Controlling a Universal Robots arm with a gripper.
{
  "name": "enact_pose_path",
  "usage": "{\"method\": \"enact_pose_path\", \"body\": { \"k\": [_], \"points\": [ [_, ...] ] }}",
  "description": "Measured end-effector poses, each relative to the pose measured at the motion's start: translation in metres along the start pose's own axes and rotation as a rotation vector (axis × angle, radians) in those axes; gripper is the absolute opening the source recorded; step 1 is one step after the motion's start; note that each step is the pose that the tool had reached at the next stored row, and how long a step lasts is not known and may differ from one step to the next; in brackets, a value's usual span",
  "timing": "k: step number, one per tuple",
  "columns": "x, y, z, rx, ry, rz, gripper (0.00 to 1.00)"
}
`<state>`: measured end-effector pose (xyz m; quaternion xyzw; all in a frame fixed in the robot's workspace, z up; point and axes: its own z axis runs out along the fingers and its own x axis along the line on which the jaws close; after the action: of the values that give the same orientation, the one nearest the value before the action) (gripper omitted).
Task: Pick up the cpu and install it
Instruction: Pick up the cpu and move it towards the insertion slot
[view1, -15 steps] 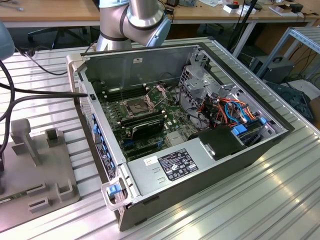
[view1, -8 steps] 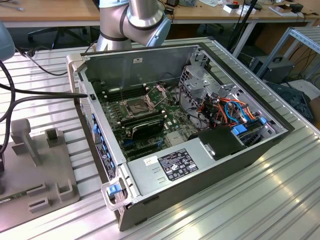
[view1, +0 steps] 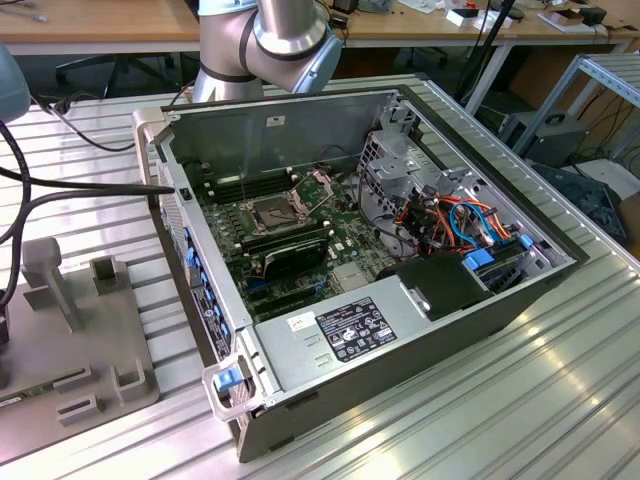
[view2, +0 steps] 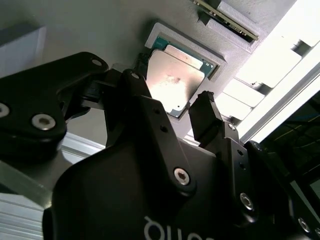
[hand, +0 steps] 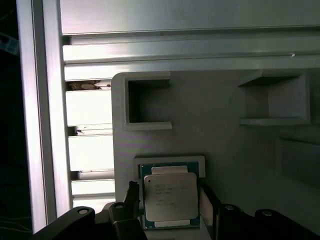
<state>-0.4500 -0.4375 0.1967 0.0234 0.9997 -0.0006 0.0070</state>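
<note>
Over the grey holder (hand: 225, 140), with gripper (view2: 173, 77) spread wide astride the cpu (hand: 170, 199): centre, lower level, pinch edges gently.

Robotics lab: arm (view1: 268, 40), opened computer (view1: 270, 125), cluttered workbenches (view1: 90, 20).

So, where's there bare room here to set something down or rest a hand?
Free: the ribbed table at the exterior view's lower right, beside the computer case, and the narrow strip between case and grey fixture plate. Crowded: inside the case, and the plate's pocket where the end effector straddles the cpu.
</note>
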Motion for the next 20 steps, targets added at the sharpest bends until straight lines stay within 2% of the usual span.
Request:
{"method": "enact_pose_path", "body": {
  "k": [1,2,3,20],
  "points": [
    [0.0000,0.0000,0.0000,0.0000,-0.0001,-0.002,0.60],
    [0.0000,0.0000,0.0003,-0.0005,-0.0001,-0.038,0.60],
    [0.0000,0.0000,0.0018,-0.0006,-0.0001,-0.040,0.60],
    [0.0000,0.0000,0.0063,-0.0007,0.0000,-0.044,0.60]
  ]
}}
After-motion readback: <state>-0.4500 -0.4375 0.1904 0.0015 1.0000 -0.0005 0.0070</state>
